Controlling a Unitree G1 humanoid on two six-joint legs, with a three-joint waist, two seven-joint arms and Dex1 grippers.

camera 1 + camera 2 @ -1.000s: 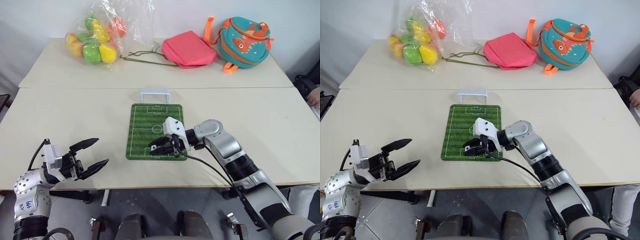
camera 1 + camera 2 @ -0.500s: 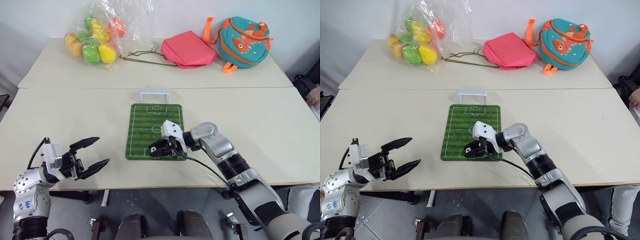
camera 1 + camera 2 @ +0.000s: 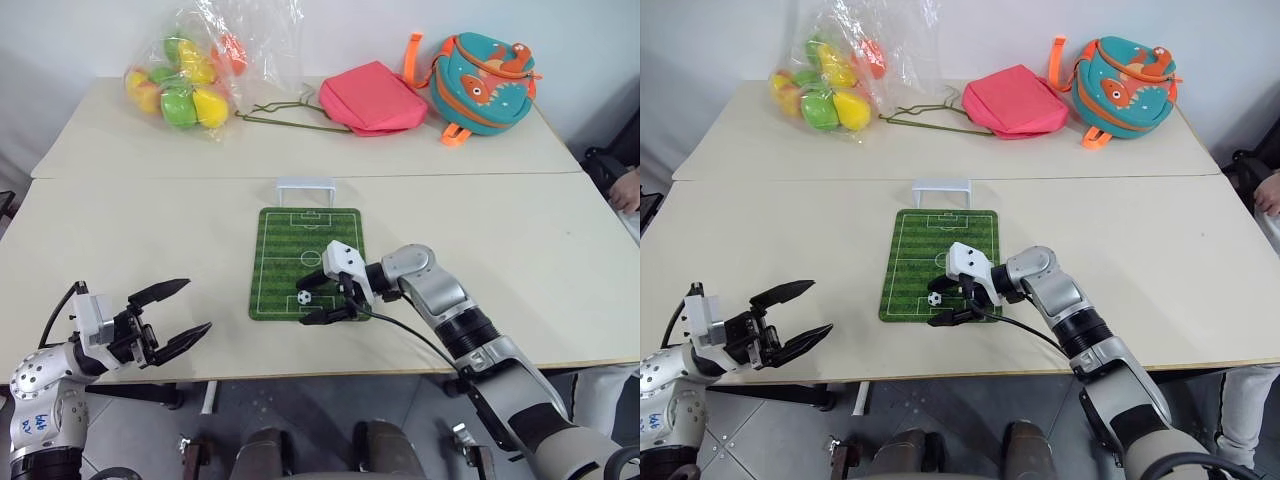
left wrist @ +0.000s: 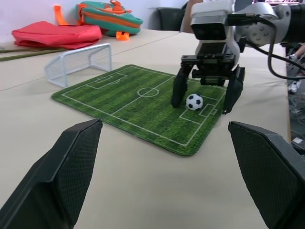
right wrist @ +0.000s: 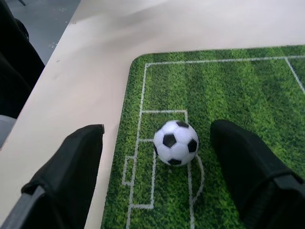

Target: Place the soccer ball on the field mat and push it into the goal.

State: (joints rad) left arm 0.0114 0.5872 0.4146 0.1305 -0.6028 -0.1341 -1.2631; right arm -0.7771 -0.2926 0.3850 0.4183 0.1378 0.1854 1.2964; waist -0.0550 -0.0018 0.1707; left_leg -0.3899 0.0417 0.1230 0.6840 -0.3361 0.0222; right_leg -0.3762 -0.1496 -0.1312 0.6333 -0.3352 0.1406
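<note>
two pale beige benches (image 3: 150, 230) stand end to end before a white wall. the far one carries a clear plastic bag of yellow, green and orange balls (image 3: 185, 80), a thin wire hanger (image 3: 285, 115), a flat pink pouch (image 3: 372, 98) and a teal backpack with orange straps (image 3: 482, 70). on the near one lies the flat green field mat (image 3: 300, 255) with white pitch lines, and the small white frame goal (image 3: 306, 187) stands just beyond its far end. the head views give this whole layout; the right wrist view instead shows the tiny white soccer ball with black patches (image 5: 176, 142) sitting on the mat's near penalty box, free between the two black fingers (image 5: 248, 167). the right tool (image 3: 322, 299) is spread wide, straddling the ball without touching it, its tips down near the mat. the left wrist view shows the same from the side. the left tool (image 3: 178, 314) hovers at the bench's near edge, open and empty.
</note>
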